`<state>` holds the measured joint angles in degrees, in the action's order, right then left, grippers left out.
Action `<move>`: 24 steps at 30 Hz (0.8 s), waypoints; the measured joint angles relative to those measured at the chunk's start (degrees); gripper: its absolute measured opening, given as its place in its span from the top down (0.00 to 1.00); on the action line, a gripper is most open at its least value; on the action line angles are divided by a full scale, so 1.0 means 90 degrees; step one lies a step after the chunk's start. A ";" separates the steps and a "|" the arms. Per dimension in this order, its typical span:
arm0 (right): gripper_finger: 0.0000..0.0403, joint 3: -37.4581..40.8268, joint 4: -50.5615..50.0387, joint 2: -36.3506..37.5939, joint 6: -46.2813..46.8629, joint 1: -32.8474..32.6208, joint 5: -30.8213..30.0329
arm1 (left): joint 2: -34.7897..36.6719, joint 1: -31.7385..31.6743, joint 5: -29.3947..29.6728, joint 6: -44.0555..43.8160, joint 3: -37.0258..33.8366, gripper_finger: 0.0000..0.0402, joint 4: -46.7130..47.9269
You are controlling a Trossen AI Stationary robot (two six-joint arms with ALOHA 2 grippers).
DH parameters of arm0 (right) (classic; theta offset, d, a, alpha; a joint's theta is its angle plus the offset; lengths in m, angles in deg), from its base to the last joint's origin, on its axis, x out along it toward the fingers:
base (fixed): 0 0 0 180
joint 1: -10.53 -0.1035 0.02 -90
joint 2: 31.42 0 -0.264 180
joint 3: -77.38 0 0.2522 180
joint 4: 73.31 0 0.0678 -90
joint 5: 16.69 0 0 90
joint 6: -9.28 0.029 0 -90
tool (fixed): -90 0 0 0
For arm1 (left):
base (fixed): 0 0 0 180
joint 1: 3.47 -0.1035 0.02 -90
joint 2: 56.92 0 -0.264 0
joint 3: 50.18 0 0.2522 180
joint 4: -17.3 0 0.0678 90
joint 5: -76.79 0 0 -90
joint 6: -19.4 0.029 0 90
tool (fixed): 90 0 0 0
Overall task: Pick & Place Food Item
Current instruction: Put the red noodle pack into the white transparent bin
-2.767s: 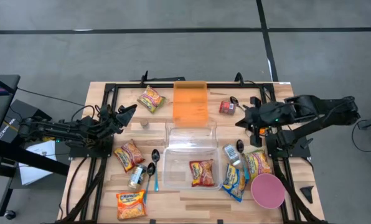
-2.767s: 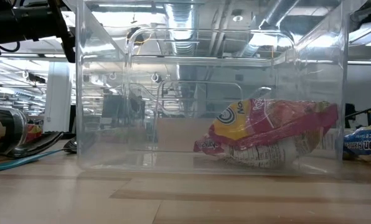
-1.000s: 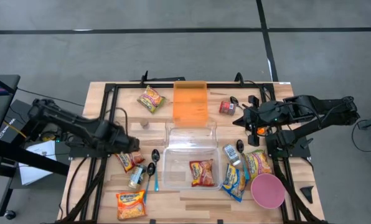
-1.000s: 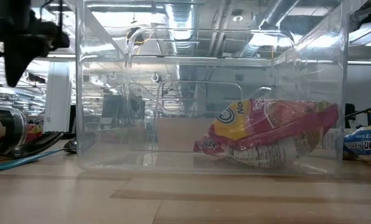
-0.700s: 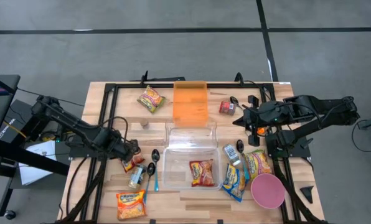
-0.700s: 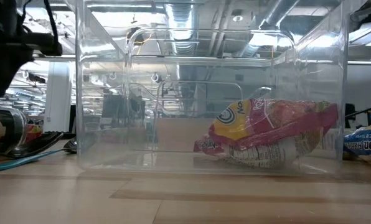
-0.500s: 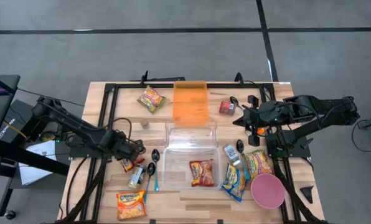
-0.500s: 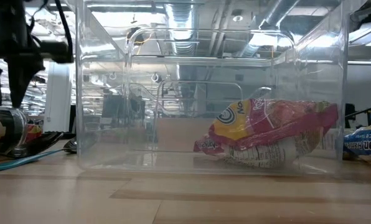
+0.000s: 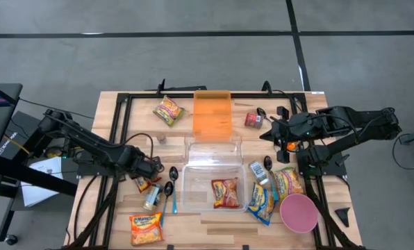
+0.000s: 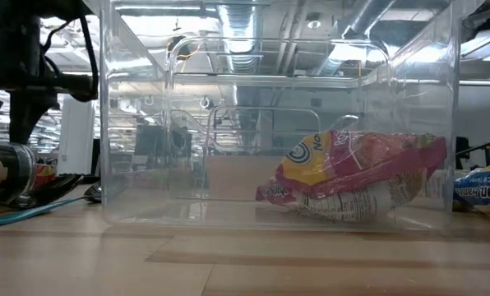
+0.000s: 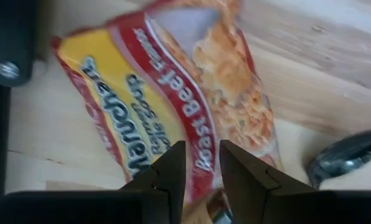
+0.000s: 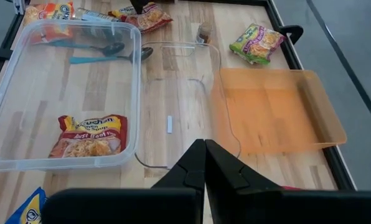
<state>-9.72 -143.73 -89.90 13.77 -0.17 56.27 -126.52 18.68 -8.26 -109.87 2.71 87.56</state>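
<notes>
Left wrist view: red-and-yellow Roast Beef ramen packet (image 11: pixel 173 106), crinkled, lying flat.

Spoons (image 9: pixel 171 182) perhaps crowding the bin (image 9: pixel 193 195)

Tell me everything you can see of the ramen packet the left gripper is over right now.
The ramen packet is a flat, glossy plastic pouch in red and yellow, printed "Roast Beef", with a noodle picture at one end. It lies flat on the wooden table, left of the clear bin and near a dark spoon. The left gripper is still above it, fingers narrowly apart over one edge. The packet is not yet pinched.
</notes>
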 joint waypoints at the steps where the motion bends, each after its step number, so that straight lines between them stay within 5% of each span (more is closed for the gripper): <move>1: 1.00 0.0000 0.0000 0.0000 0.0000 0.0000 0.0000 | -0.0006 0.0000 0.0000 -0.0003 0.0000 0.78 0.0114; 18: 1.00 0.0000 -0.0007 0.0000 -0.0046 0.0250 0.0033 | -0.0123 -0.0069 0.0005 -0.0051 -0.0006 0.78 0.0260; 24: 1.00 0.0000 -0.0007 0.0000 -0.0046 0.0250 0.0036 | -0.0170 -0.0146 0.0010 -0.0074 -0.0341 0.78 -0.0455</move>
<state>-9.72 -143.80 -89.90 13.36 2.09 56.60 -128.05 17.37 -8.18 -110.54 -0.36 83.47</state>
